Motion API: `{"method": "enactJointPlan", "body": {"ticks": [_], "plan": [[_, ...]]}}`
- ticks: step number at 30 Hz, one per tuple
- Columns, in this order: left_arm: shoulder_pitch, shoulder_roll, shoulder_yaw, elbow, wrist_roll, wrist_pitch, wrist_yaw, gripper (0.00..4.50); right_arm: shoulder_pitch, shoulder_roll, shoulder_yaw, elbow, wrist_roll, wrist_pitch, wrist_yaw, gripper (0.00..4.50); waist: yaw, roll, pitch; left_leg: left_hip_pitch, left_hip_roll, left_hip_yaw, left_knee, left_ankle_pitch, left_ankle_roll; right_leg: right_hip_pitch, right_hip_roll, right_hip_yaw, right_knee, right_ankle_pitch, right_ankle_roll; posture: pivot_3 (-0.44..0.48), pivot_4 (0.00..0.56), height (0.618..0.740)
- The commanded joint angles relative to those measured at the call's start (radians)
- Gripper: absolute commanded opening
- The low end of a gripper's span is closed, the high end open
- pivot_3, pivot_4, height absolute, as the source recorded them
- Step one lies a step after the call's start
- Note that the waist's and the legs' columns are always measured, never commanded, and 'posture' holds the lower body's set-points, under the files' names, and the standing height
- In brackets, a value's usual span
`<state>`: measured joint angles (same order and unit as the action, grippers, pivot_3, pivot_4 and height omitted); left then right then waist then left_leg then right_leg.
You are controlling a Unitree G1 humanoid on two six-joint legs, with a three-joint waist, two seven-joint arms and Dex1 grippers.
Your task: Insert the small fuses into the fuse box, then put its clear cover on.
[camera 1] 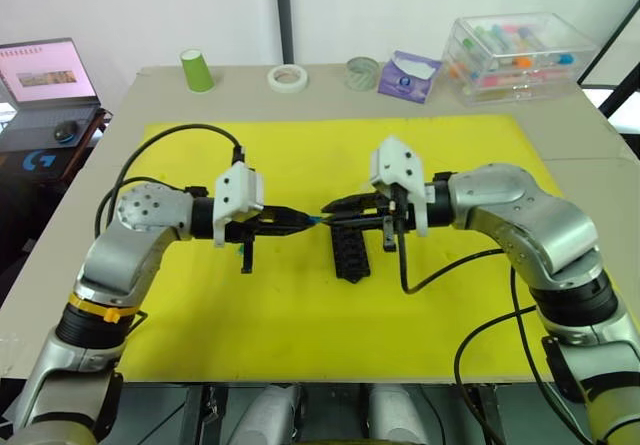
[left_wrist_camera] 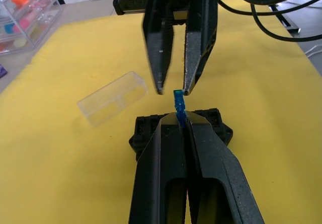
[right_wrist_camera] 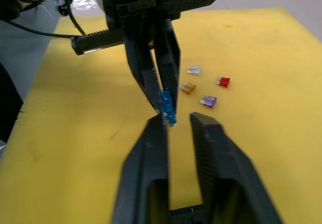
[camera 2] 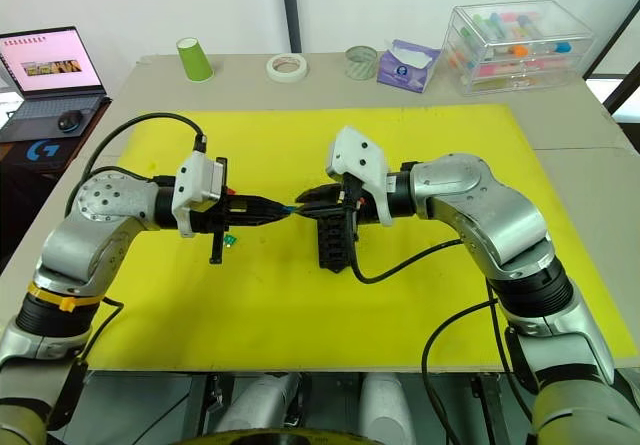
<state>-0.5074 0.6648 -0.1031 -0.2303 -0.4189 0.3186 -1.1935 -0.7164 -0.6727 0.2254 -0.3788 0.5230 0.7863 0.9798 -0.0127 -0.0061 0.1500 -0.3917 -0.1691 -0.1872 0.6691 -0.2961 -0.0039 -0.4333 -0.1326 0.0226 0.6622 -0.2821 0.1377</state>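
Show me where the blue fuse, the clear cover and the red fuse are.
blue fuse (left_wrist_camera: 178, 103), left wrist view, its body.
clear cover (left_wrist_camera: 112, 97), left wrist view, its top face.
red fuse (right_wrist_camera: 224, 82), right wrist view, its body.

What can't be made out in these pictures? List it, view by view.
- Fuse box slots: head views, too small, partly under the right gripper.
- Green fuse: right eye view, a speck beside the left gripper.
- Blue fuse: its lower part is hidden by the left fingers.
- Clear cover: left wrist view, faint outline.

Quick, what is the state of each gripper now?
Left gripper: shut on the blue fuse.
Right gripper: open, its fingers around the fuse, not yet closed.
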Motion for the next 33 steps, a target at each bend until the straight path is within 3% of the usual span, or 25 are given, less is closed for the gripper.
{"method": "enactJointPlan", "body": {"ticks": [1, 11, 14, 17, 33], "plan": [[0.002, 0.002, 0.007, -0.023, -0.004, -0.022, -0.002, 0.00, -0.015, 0.002, -0.005, -0.004, -0.019, -0.030, 0.005, 0.10, 0.000, 0.000, 0.000, 0.000, 0.000, 0.000, 0.000, 0.000, 0.000, 0.000, 0.000, 0.000, 0.000, 0.000, 0.000, 0.000, 0.150, 0.740], [0.016, 0.004, 0.014, 0.000, -0.009, -0.043, -0.009, 0.00, -0.021, -0.005, -0.020, -0.013, 0.010, 0.006, 0.024, 0.10, 0.000, 0.000, 0.000, 0.000, 0.000, 0.000, 0.000, 0.000, 0.000, 0.000, 0.000, 0.000, 0.000, 0.000, 0.000, 0.000, 0.150, 0.740], [0.006, 0.004, 0.016, 0.015, -0.009, -0.046, -0.011, 0.00, -0.028, -0.005, -0.017, -0.004, -0.003, 0.001, 0.020, 0.82, 0.000, 0.000, 0.000, 0.000, 0.000, 0.000, 0.000, 0.000, 0.000, 0.000, 0.000, 0.000, 0.000, 0.000, 0.000, 0.000, 0.150, 0.740], [-0.001, 0.002, 0.013, 0.013, -0.010, -0.042, -0.007, 0.00, -0.029, -0.006, -0.014, 0.001, -0.008, -0.002, 0.024, 1.82, 0.000, 0.000, 0.000, 0.000, 0.000, 0.000, 0.000, 0.000, 0.000, 0.000, 0.000, 0.000, 0.000, 0.000, 0.000, 0.000, 0.150, 0.740], [-0.020, -0.008, 0.002, -0.034, -0.019, 0.009, 0.024, 0.00, -0.033, 0.031, 0.003, 0.041, -0.037, -0.029, 0.025, 1.82, 0.000, 0.000, 0.000, 0.000, 0.000, 0.000, 0.000, 0.000, 0.000, 0.000, 0.000, 0.000, 0.000, 0.000, 0.000, 0.000, 0.150, 0.740]]}}
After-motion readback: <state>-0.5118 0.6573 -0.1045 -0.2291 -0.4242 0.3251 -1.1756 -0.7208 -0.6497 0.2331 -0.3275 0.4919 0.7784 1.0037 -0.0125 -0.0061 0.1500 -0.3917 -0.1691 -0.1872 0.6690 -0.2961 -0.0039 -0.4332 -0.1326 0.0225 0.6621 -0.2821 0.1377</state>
